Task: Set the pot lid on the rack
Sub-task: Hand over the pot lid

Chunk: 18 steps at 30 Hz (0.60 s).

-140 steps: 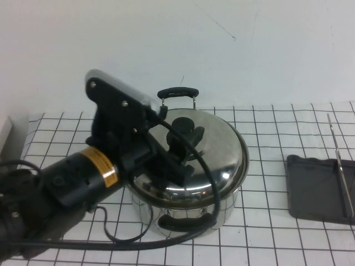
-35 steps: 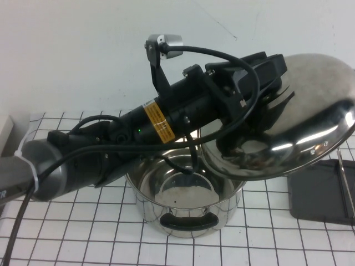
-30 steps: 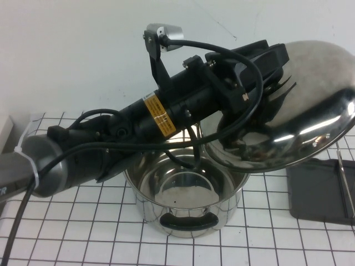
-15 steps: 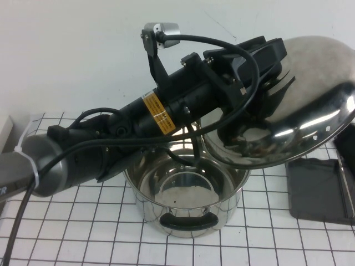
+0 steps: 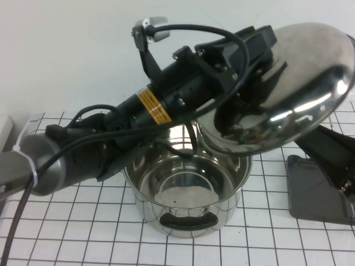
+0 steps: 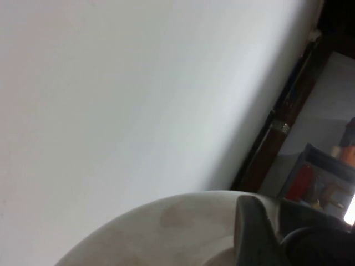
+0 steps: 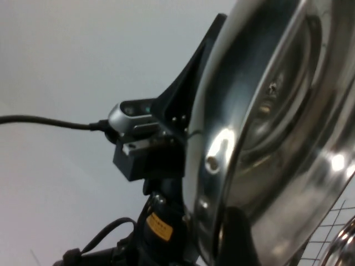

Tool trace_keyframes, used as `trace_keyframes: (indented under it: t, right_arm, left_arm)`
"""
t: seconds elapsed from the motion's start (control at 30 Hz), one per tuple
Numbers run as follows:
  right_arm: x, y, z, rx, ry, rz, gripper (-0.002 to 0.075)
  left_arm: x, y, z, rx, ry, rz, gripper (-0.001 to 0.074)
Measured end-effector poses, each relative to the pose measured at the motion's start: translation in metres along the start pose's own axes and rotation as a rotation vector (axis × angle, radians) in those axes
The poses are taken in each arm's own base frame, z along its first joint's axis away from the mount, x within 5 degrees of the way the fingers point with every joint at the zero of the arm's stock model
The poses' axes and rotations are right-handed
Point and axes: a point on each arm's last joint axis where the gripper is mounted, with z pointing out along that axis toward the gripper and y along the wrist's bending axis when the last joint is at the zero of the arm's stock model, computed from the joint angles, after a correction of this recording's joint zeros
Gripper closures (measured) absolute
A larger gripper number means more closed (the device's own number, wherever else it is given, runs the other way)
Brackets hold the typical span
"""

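The pot lid (image 5: 302,66) is a shiny steel dome held up in the air, tilted, above and right of the open pot (image 5: 186,191). My left gripper (image 5: 265,51) is shut on the lid's black knob, which is hidden behind the gripper body. The left wrist view shows the lid's dome (image 6: 166,233) and one finger (image 6: 250,233) by the dark knob (image 6: 319,246). My right gripper (image 5: 312,139) reaches up from the right, just under the lid's lower rim. The right wrist view shows the lid's underside (image 7: 277,122) close up. The rack's dark tray (image 5: 310,194) lies at the right; its wire frame is hidden.
The deep steel pot with black handles (image 5: 186,221) stands open on the checked mat (image 5: 72,233). The left arm (image 5: 111,144) stretches across above the pot. A white wall stands behind. A pale object (image 5: 4,130) sits at the far left edge.
The left gripper lifted the lid off the pot and carried it up and right, tilting it. In the last half second the right arm came in under the lid, covering the rack's wire.
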Motion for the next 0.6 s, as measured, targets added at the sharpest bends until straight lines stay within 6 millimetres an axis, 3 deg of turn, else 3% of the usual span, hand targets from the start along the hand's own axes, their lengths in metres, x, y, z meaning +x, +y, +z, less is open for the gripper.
trace_keyframes:
  t: [0.3,0.6]
  right_arm:
    - [0.000,0.001,0.000,-0.007,0.001,-0.004,0.0273]
    - [-0.009,0.007,0.008,-0.037,-0.028,-0.044,0.0273]
  left_arm:
    - [-0.029,0.028,-0.019,-0.081,-0.054,-0.060,0.0422]
    - [-0.012,0.019,-0.016,-0.018,0.105,-0.038,0.0422]
